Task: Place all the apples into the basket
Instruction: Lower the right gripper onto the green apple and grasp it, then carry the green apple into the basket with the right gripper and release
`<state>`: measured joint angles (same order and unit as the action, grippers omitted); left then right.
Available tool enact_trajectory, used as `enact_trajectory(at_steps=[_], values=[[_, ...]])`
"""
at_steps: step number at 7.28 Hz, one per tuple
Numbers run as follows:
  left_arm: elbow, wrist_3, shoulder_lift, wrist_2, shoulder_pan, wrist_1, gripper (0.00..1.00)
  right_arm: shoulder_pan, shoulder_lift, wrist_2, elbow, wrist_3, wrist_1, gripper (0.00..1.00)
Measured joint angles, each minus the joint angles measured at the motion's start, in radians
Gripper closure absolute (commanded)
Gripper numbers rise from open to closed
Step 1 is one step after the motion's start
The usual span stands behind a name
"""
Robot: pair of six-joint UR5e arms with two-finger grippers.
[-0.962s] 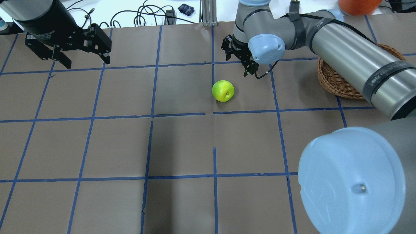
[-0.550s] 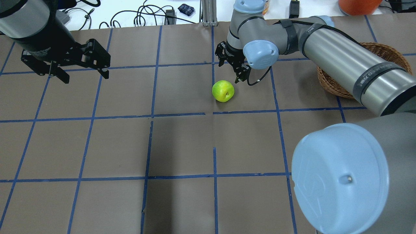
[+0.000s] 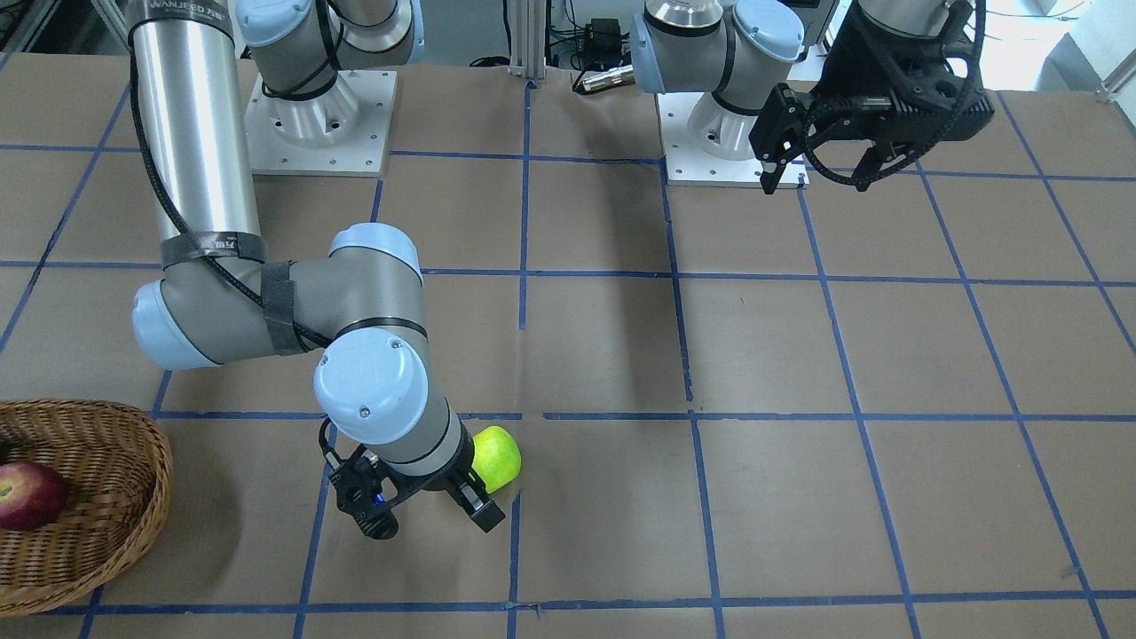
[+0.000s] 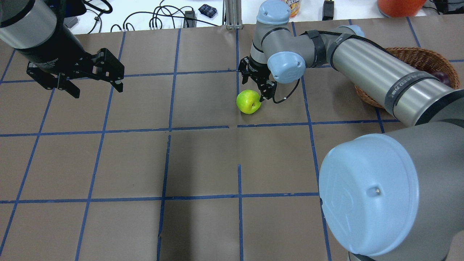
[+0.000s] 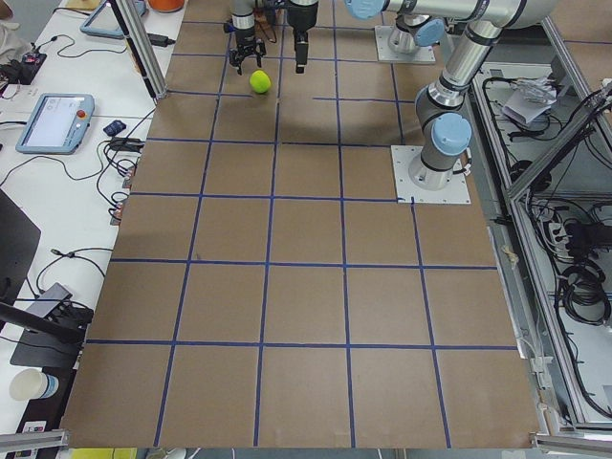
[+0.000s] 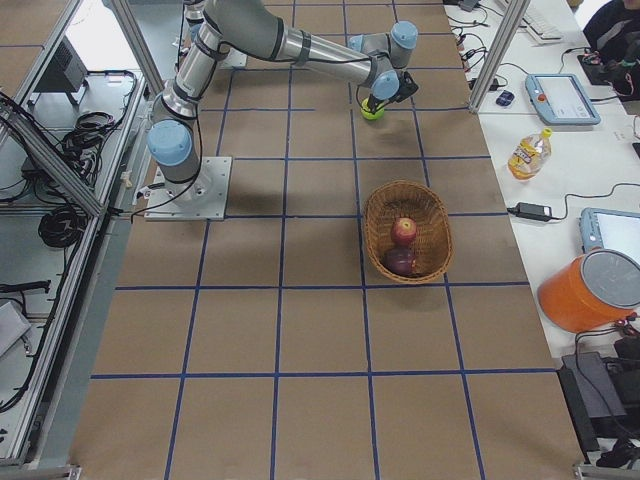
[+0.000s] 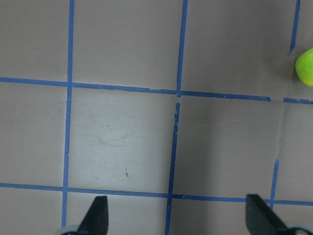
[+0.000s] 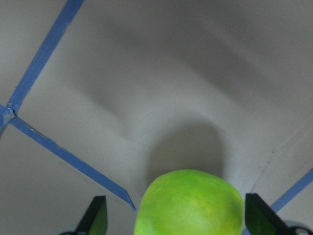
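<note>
Just below the right end effector [image 3: 432,525], between its spread fingers, there's the green apple [image 4: 248,102], sitting on the surface [image 4: 203,163] and not clamped. Well off to that end effector's side, the basket [image 6: 375,225] holds the red apple [image 6: 403,231] and the maroon apple [image 6: 399,263]. The left end effector [image 4: 96,88] hangs well apart, fingers wide, holding nothing.

green apple [image 3: 499,453]: front-facing view, its side toward the basket [image 3: 115,479] sits behind the right arm [image 3: 390,399]; cut by the bottom edge in the right wrist view and by the right edge in the left wrist view.
basket: overhead, mostly behind the right arm; front-facing, cut by the left edge.
maroon apple [image 4: 443,77]: overhead, only a sliver shows.
red apple [image 3: 27,494]: cut by the left edge.
right gripper [image 3: 433,524]: touching the green apple or not, cannot tell.
</note>
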<state>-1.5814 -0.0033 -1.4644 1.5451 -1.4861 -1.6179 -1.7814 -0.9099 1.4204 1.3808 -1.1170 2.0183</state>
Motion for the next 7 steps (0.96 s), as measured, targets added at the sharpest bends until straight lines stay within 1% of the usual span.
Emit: enact_trajectory(at_steps=[2,3,4,5,7], values=[[-0.009,-0.003,-0.003,-0.004,0.000,0.002,0.00,-0.004,0.005,-0.001,0.013,-0.008,-0.001,0.00],[-0.026,-0.008,-0.005,-0.003,-0.003,0.005,0.00,-0.008,0.014,-0.002,0.015,-0.010,0.001,0.06],[-0.042,-0.009,0.001,0.000,-0.004,0.007,0.00,-0.019,0.026,-0.002,0.016,-0.012,0.003,0.71],[-0.053,-0.010,0.006,0.003,-0.004,0.008,0.00,-0.029,0.034,-0.003,0.015,-0.016,0.005,1.00],[-0.059,-0.016,0.004,0.004,-0.005,0.027,0.00,-0.036,0.034,-0.001,0.010,-0.016,0.005,1.00]])
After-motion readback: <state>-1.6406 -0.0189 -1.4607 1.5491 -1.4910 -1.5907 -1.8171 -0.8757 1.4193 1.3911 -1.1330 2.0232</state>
